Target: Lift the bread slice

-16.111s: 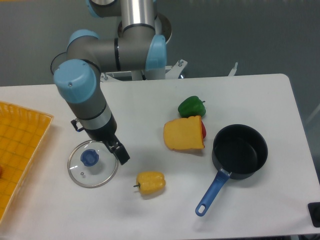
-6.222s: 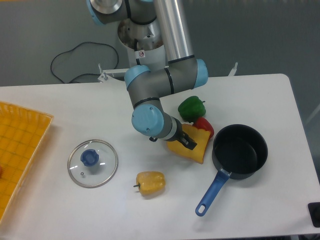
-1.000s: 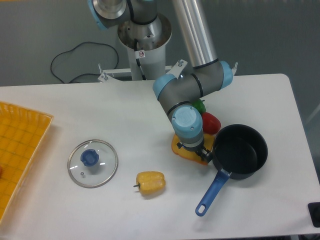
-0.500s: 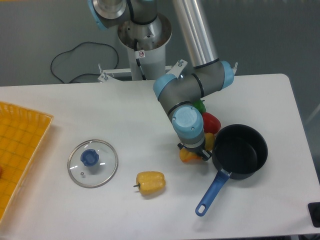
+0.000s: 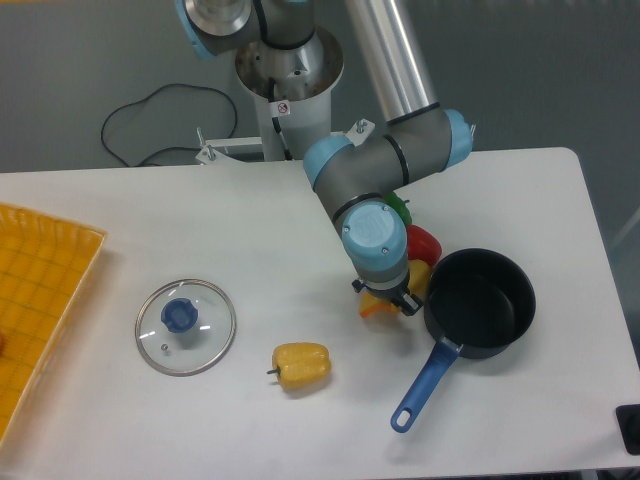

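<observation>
Starting nearest the camera: white table [image 5: 120, 420], its front edge at the bottom of the view, a dark object [image 5: 630, 428] at the lower right corner. Yellow bell pepper [image 5: 301, 366] lies on its side. Black pot [image 5: 480, 303] with a blue handle [image 5: 424, 386] angled toward the front. Glass lid [image 5: 185, 326] with a blue knob, flat on the table. Orange tray [image 5: 35, 300] at the left edge. Gripper [image 5: 388, 300], pointing down just left of the pot; fingers largely hidden under the wrist, closed on the bread slice [image 5: 378, 304], of which only small yellow-orange parts show below the wrist, beside the pot rim. Red pepper [image 5: 424, 241] and green pepper [image 5: 401, 209], partly hidden behind the arm. Arm base [image 5: 288, 90] at the table's back edge. Black cable [image 5: 165, 115] beyond, against a grey wall [image 5: 560, 70].
</observation>
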### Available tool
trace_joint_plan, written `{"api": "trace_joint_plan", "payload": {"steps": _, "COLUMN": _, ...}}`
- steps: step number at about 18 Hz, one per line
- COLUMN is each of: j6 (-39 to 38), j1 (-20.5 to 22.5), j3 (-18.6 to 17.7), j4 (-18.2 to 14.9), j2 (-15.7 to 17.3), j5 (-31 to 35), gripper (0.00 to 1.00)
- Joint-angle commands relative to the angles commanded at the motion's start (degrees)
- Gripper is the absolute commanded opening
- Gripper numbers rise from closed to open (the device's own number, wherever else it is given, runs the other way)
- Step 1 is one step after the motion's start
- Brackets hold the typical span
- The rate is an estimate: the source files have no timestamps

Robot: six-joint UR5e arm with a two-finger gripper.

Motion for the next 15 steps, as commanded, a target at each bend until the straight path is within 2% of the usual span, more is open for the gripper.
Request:
{"api": "trace_joint_plan", "payload": {"steps": 4, "j6": -0.4, "j1": -1.0, "j3": 2.2, "j4": -6.1, "j2": 4.0, "j5": -3.0, "gripper": 0.0}}
{"api": "trace_joint_plan", "payload": {"steps": 9, "j6": -0.6, "j1": -0.8, "j3": 9.2, "j4": -17.4, "j2": 6.4, "j5": -10.0, "gripper": 0.0}}
{"api": "trace_joint_plan", "payload": {"steps": 11, "j6": -0.5, "j1": -0.6, "j3": 10.2, "j4": -18.9, "j2": 6.6, "j5": -10.4, "gripper": 0.0}}
{"api": "trace_joint_plan", "payload": {"steps": 15, "j6": -0.6, "j1": -0.6, "j3": 10.3, "j4": -18.6, "j2": 6.9, "j5": -10.2, "gripper": 0.0}}
